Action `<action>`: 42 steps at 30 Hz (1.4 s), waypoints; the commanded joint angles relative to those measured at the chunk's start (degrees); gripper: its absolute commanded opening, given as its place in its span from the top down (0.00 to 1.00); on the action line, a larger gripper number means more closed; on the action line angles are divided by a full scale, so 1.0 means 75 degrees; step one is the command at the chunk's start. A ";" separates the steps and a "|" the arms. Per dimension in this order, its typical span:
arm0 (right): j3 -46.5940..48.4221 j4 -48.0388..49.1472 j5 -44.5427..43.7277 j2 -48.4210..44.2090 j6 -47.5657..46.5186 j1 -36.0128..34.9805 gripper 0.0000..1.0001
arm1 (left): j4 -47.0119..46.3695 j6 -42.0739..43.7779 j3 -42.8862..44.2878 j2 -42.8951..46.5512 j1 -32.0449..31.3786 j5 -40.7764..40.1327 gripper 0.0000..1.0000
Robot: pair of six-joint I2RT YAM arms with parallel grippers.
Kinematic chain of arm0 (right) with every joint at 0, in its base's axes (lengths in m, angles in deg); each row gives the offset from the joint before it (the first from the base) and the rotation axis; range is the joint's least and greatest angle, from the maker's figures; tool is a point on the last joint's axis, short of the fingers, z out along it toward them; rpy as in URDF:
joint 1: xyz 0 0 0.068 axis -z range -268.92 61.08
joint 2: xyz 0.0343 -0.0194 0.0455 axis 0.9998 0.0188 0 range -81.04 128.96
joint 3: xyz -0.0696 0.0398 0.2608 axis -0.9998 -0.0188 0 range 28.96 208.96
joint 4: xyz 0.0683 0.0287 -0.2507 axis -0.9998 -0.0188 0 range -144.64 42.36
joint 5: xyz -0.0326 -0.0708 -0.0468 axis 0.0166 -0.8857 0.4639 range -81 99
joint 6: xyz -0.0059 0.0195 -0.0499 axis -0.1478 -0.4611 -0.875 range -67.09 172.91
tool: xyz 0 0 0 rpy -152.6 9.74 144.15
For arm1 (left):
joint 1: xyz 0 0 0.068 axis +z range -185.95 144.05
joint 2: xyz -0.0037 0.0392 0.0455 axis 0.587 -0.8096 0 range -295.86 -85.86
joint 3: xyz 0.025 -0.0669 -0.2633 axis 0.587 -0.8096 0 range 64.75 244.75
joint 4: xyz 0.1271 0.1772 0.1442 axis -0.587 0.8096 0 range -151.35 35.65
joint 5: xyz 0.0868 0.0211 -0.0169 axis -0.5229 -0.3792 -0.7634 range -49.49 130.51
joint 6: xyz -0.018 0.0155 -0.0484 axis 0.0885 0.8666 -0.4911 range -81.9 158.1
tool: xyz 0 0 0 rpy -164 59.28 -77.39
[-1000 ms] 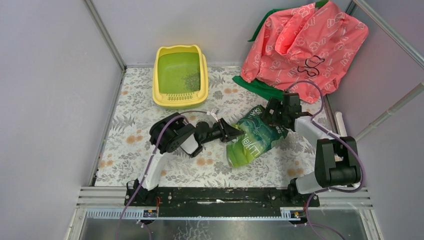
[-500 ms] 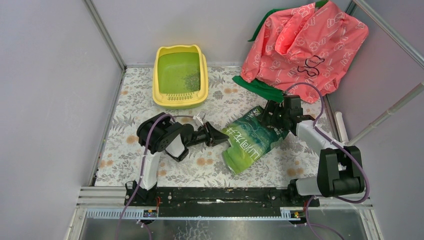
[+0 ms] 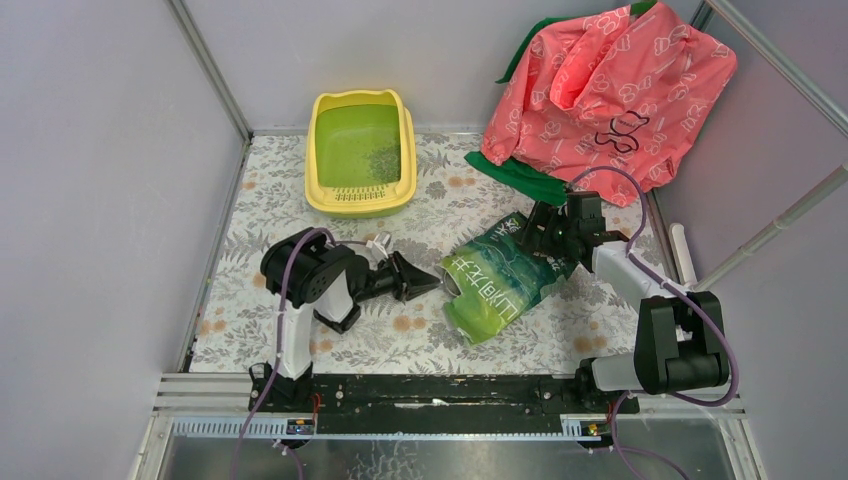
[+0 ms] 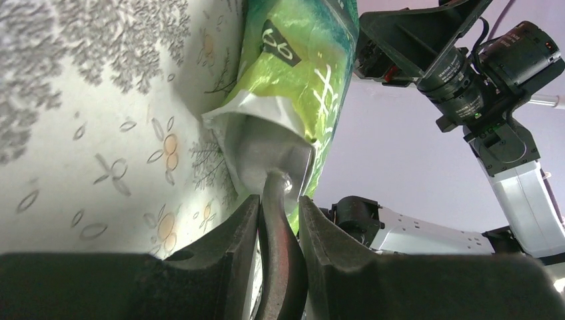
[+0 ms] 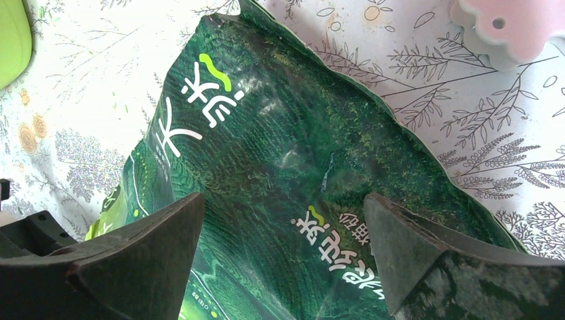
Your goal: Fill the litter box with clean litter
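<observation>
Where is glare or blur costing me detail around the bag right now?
Right wrist: pale glare patches on the glossy green bag, lettering readable; right fingers dark, soft. Left wrist: left fingers and the dark handle between them blurred up close; the bag's silver mouth sharper. Top external: even light, litter box crisp.

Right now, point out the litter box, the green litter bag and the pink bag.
litter box (image 3: 360, 198), top view, on its slotted near lip.
green litter bag (image 3: 497, 275), top view, middle of its printed face.
pink bag (image 3: 610, 90), top view, middle of its crumpled front.
</observation>
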 commanded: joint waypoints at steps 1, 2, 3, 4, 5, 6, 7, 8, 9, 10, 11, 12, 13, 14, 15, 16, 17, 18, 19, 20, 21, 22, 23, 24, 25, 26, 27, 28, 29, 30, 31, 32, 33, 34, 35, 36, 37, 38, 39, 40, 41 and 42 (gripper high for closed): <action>-0.0059 -0.0072 0.0221 0.0051 -0.0076 -0.0077 0.03 | -0.0670 0.0257 -0.0443 0.0242 0.0179 0.0332 1.00; -0.0062 -0.0068 0.0225 0.0065 -0.0075 -0.0077 0.03 | -0.0670 0.0258 -0.0533 0.0263 0.0213 0.0346 1.00; -0.0072 -0.0045 0.0224 0.0070 -0.0060 -0.0077 0.03 | -0.0670 0.0264 -0.0633 0.0264 0.0237 0.0356 1.00; -0.0092 -0.0037 0.0227 0.0069 -0.0050 -0.0077 0.03 | -0.0670 0.0278 -0.0720 0.0248 0.0265 0.0370 1.00; -0.0099 -0.0036 0.0237 0.0069 -0.0047 -0.0077 0.03 | -0.0664 0.0265 -0.0798 0.0235 0.0298 0.0376 1.00; -0.0100 -0.0027 0.0247 0.0069 -0.0063 -0.0077 0.03 | -0.0669 0.0250 -0.0863 0.0213 0.0339 0.0399 1.00; -0.0110 -0.0032 0.0237 0.0053 -0.0054 -0.0077 0.03 | -0.0670 0.0247 -0.0930 0.0193 0.0368 0.0419 1.00; -0.0111 -0.0026 0.0228 0.0046 -0.0055 -0.0077 0.03 | -0.0670 0.0238 -0.1009 0.0171 0.0414 0.0436 1.00; -0.0101 -0.0043 0.0227 0.0046 -0.0068 -0.0077 0.03 | -0.0670 0.0225 -0.1104 0.0170 0.0459 0.0447 1.00; -0.0100 -0.0072 0.0214 0.0029 -0.0070 -0.0077 0.03 | -0.0670 0.0235 -0.1187 0.0181 0.0510 0.0477 1.00; -0.0094 -0.0071 0.0196 0.0014 -0.0077 -0.0077 0.03 | -0.0670 0.0260 -0.1286 0.0217 0.0557 0.0486 1.00; -0.0093 -0.0078 0.0210 0.0000 -0.0078 -0.0077 0.03 | -0.0670 0.0269 -0.1387 0.0261 0.0600 0.0484 1.00; -0.0089 -0.0082 0.0207 0.0000 -0.0075 -0.0077 0.03 | -0.0670 0.0254 -0.1500 0.0288 0.0654 0.0487 1.00; -0.0088 -0.0093 0.0204 -0.0007 -0.0078 -0.0074 0.03 | -0.0670 0.0212 -0.1609 0.0323 0.0709 0.0483 1.00; -0.0087 -0.0091 0.0208 -0.0011 -0.0074 -0.0076 0.03 | -0.0670 0.0170 -0.1732 0.0356 0.0759 0.0468 1.00; -0.0088 -0.0078 0.0209 -0.0003 -0.0075 -0.0077 0.03 | -0.0667 0.0124 -0.1840 0.0400 0.0817 0.0462 1.00; -0.0079 -0.0073 0.0227 0.0007 -0.0060 -0.0077 0.03 | -0.0669 0.0099 -0.1934 0.0439 0.0874 0.0464 1.00; -0.0086 -0.0074 0.0226 0.0013 -0.0060 -0.0077 0.03 | -0.0662 0.0076 -0.2025 0.0479 0.0918 0.0457 1.00; -0.0097 -0.0059 0.0239 0.0003 -0.0054 -0.0077 0.03 | -0.0664 0.0036 -0.2114 0.0496 0.0982 0.0467 1.00; -0.0099 -0.0049 0.0243 -0.0001 -0.0052 -0.0077 0.03 | -0.0669 -0.0002 -0.2185 0.0505 0.1029 0.0482 1.00; -0.0100 -0.0047 0.0248 -0.0009 -0.0047 -0.0077 0.03 | -0.0668 -0.0026 -0.2248 0.0509 0.1104 0.0512 1.00; -0.0100 -0.0063 0.0247 -0.0013 -0.0048 -0.0077 0.03 | -0.0668 -0.0043 -0.2319 0.0511 0.1169 0.0527 1.00; -0.0106 -0.0060 0.0249 -0.0022 -0.0051 -0.0077 0.03 | -0.0667 -0.0065 -0.2387 0.0507 0.1230 0.0545 1.00; -0.0101 -0.0059 0.0243 -0.0027 -0.0063 -0.0077 0.03 | -0.0659 -0.0069 -0.2442 0.0501 0.1287 0.0565 1.00; -0.0100 -0.0075 0.0242 -0.0035 -0.0075 -0.0080 0.03 | -0.0668 -0.0071 -0.2510 0.0497 0.1342 0.0594 1.00; -0.0100 -0.0082 0.0248 -0.0042 -0.0081 -0.0077 0.03 | -0.0664 -0.0070 -0.2555 0.0494 0.1392 0.0619 1.00; -0.0106 -0.0082 0.0249 -0.0048 -0.0081 -0.0077 0.03 | -0.0669 -0.0089 -0.2595 0.0503 0.1447 0.0658 1.00; -0.0111 -0.0082 0.0249 -0.0051 -0.0087 -0.0077 0.03 | -0.0670 -0.0109 -0.2639 0.0534 0.1495 0.0712 1.00; -0.0106 -0.0091 0.0249 -0.0047 -0.0084 -0.0077 0.03 | -0.0670 -0.0126 -0.2711 0.0591 0.1559 0.0737 1.00; -0.0109 -0.0088 0.0242 -0.0048 -0.0084 -0.0077 0.03 | -0.0664 -0.0137 -0.2762 0.0653 0.1639 0.0759 1.00; -0.0111 -0.0077 0.0248 -0.0059 -0.0083 -0.0077 0.03 | -0.0663 -0.0149 -0.2772 0.0708 0.1722 0.0811 1.00; -0.0112 -0.0077 0.0249 -0.0060 -0.0086 -0.0077 0.03 | -0.0666 -0.0152 -0.2970 0.0768 0.1825 0.0865 1.00; -0.0112 -0.0082 0.0246 -0.0060 -0.0097 -0.0077 0.03 | -0.0669 -0.0146 -0.3077 0.0813 0.1951 0.0937 1.00; -0.0112 -0.0079 0.0249 -0.0054 -0.0095 -0.0077 0.03 | -0.0670 -0.0132 -0.3143 0.0867 0.2087 0.1009 1.00; -0.0106 -0.0063 0.0258 -0.0059 -0.0093 -0.0077 0.03 | -0.0665 -0.0113 -0.3216 0.0905 0.2203 0.1121 1.00; -0.0101 -0.0060 0.0268 -0.0054 -0.0099 -0.0077 0.03 | -0.0658 -0.0100 -0.3279 0.0931 0.2320 0.1205 1.00; -0.0100 -0.0061 0.0259 -0.0049 -0.0095 -0.0077 0.03 | -0.0658 -0.0088 -0.3339 0.0942 0.2430 0.1280 1.00; -0.0109 -0.0050 0.0252 -0.0048 -0.0089 -0.0083 0.03 | -0.0658 -0.0077 -0.3361 0.0943 0.2510 0.1360 1.00; -0.0107 -0.0037 0.0263 -0.0042 -0.0090 -0.0077 0.03 | -0.0658 -0.0065 -0.3391 0.0943 0.2575 0.1418 1.00; -0.0111 -0.0026 0.0277 -0.0029 -0.0087 -0.0077 0.03 | -0.0658 -0.0050 -0.3391 0.0923 0.2625 0.1465 1.00; -0.0112 -0.0027 0.0283 -0.0025 -0.0084 -0.0077 0.03 | -0.0658 -0.0038 -0.3405 0.0913 0.2678 0.1515 1.00; -0.0106 -0.0017 0.0284 -0.0032 -0.0077 -0.0077 0.03 | -0.0658 -0.0025 -0.3406 0.0891 0.2719 0.1580 1.00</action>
